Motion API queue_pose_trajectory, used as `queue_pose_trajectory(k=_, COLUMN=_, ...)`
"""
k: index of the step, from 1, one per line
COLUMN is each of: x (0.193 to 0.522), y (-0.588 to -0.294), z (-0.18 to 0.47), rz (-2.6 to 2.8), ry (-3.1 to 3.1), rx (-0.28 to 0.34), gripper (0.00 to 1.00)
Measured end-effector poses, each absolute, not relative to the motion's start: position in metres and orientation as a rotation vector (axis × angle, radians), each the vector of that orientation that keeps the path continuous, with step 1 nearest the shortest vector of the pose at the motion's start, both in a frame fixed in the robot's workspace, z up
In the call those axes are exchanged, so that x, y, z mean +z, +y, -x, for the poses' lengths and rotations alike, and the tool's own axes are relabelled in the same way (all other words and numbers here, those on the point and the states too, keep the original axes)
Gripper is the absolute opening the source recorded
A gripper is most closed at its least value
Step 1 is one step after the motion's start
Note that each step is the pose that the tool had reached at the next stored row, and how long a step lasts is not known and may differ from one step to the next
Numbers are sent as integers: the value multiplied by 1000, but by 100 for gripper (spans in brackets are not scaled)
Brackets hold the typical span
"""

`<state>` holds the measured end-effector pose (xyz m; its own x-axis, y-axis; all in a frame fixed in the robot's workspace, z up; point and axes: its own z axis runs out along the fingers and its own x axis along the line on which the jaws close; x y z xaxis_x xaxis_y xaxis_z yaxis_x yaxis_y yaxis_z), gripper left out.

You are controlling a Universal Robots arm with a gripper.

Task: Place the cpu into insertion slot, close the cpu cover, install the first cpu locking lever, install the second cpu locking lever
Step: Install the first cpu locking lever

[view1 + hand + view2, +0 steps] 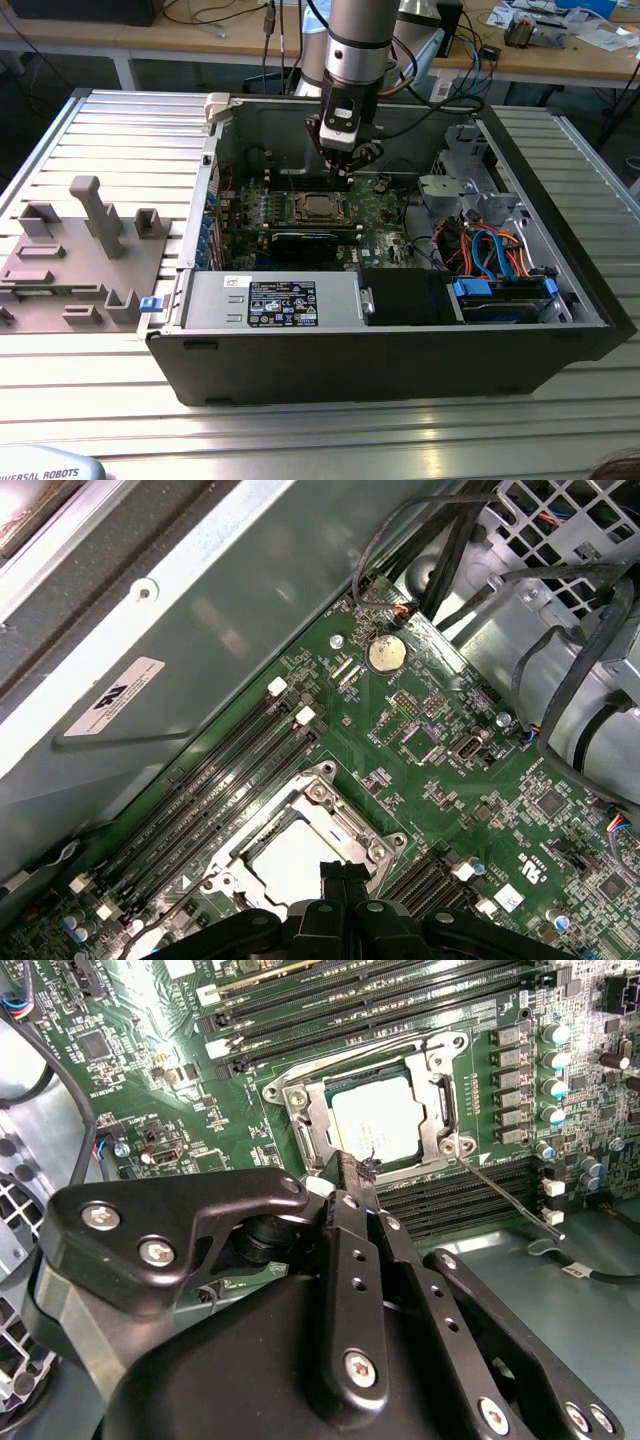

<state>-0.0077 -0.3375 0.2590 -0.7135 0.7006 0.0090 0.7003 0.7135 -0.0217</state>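
— What is sitting closest to the lens?

— The black metal gripper [357,1165] with its silver screws. In the second wrist view its linkage is taking up the foreground. Its two narrow fingers are pressing together at the tip, and nothing is showing between them.

— Where is that tip hanging?

— Over one edge of the thin silvery square cpu cover [312,1125]. Whether it is touching the metal cannot be told.

— And the chip?

— The small flat square cpu [378,1120] with the silvery-grey top is lying in the square, metal-rimmed insertion slot [298,208]. The cover is lying flat around the cpu, whose top is showing through the cover's large window in both wrist views.

— Are the levers showing?

— A thin silvery wire lever [510,1192] is running out from one corner of the slot, across the long black connectors, towards the edge of the green circuit board [200,1110]. Whether it is latched cannot be told.

— What is the exterior view showing?

— The arm is reaching down into the open dark-grey computer case [400,350], which is lying on a ribbed aluminium table [300,440]. A grey plastic fixture block [90,250] is sitting on the table beside the case, at the exterior view's left.
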Motion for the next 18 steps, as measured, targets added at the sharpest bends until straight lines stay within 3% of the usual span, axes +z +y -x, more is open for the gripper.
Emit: queue_pose_trajectory(k=18, x=259, y=-337, z=8, rz=1146, ry=-2907, rx=26, gripper=11)
